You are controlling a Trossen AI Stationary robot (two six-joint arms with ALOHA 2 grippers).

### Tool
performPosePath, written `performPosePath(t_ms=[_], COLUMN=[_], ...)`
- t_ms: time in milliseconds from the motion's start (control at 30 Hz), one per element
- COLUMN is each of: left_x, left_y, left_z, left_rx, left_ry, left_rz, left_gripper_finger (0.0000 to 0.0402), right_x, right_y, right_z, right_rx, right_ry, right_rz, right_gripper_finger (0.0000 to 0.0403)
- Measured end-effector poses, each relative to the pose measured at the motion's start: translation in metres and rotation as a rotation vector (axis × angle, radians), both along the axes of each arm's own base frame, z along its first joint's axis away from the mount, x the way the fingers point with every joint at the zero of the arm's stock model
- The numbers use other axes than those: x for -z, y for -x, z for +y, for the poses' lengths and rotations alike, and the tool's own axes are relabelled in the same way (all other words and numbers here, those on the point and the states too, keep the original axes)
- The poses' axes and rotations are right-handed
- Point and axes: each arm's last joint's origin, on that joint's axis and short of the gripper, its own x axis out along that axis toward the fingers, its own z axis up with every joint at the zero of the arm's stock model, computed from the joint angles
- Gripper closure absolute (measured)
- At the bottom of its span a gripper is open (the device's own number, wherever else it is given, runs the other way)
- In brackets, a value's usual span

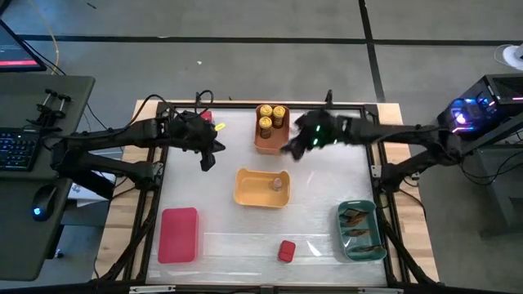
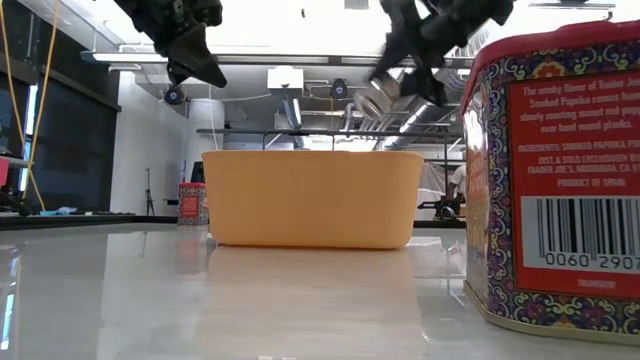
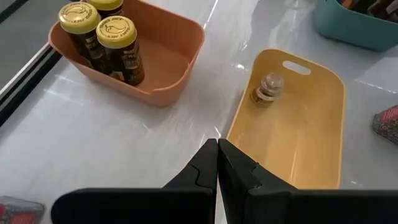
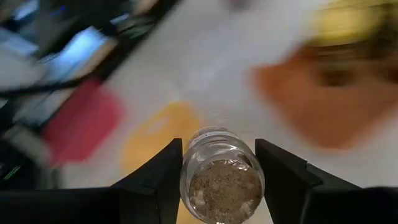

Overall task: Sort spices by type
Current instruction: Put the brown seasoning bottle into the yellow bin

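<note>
A short grey-brown jar (image 4: pixel 221 180) is seen clamped between the jaws of the right gripper (image 4: pixel 219 168), held in the air above the table (image 1: pixel 327 175), at about 1 o'clock from the yellow bin (image 1: pixel 245 194) and just beside the orange bin (image 1: pixel 260 142). The left gripper (image 1: pixel 209 160) is seen with its jaws pressed shut on nothing, hanging at about 10 o'clock from the yellow bin. Three yellow-lidded jars (image 1: pixel 272 119) are stood upright in the orange bin. One more grey-brown jar (image 3: pixel 268 89) is seen standing in the yellow bin. Flat brownish packets (image 1: pixel 359 227) are laid in the teal bin (image 1: pixel 341 235) at 4 o'clock on the table. A red tin (image 1: pixel 286 251) is stood on the bare table at 6 o'clock, to the right of the red bin (image 1: pixel 179 235), whose contents cannot be made out. A second red tin (image 1: pixel 205 117) is seen at 11 o'clock.
</note>
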Motion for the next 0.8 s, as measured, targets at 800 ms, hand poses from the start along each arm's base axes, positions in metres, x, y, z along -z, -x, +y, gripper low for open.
performPosePath(t_ms=[800], left_x=[-0.001], left_y=[-0.001], left_z=[0.0], left_rx=[0.029], left_ry=[-0.038], left_rz=[-0.003], left_gripper_finger=[0.0401], right_x=[0.047], right_y=[-0.096], right_z=[0.11], right_rx=[-0.606], right_ry=[0.172], right_rz=[0.424], right_gripper_finger=[0.0232])
